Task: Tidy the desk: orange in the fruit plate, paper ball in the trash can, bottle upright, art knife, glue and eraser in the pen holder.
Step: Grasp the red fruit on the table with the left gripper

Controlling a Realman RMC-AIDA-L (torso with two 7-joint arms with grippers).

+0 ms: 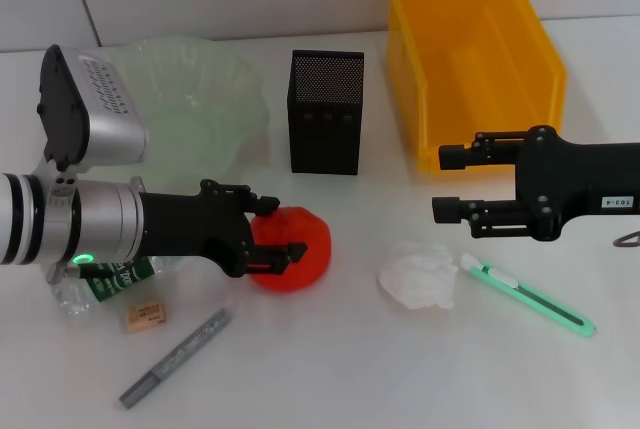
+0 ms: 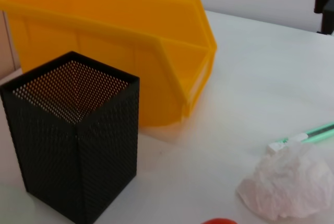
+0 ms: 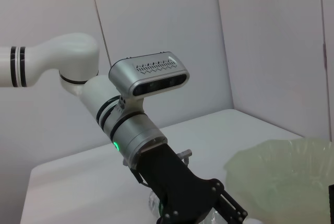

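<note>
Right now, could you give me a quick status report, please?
Left gripper open around orange. Right gripper open, hovering beside yellow bin. Fruit plate path unobstructed.

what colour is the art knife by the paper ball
Light green with a white tip, clearest in the head view: art knife, beside the paper ball.

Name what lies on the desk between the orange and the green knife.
In the head view, the crumpled paper ball lies between the orange, which the left gripper is at, and the green knife; otherwise that stretch of desk is bare.
</note>
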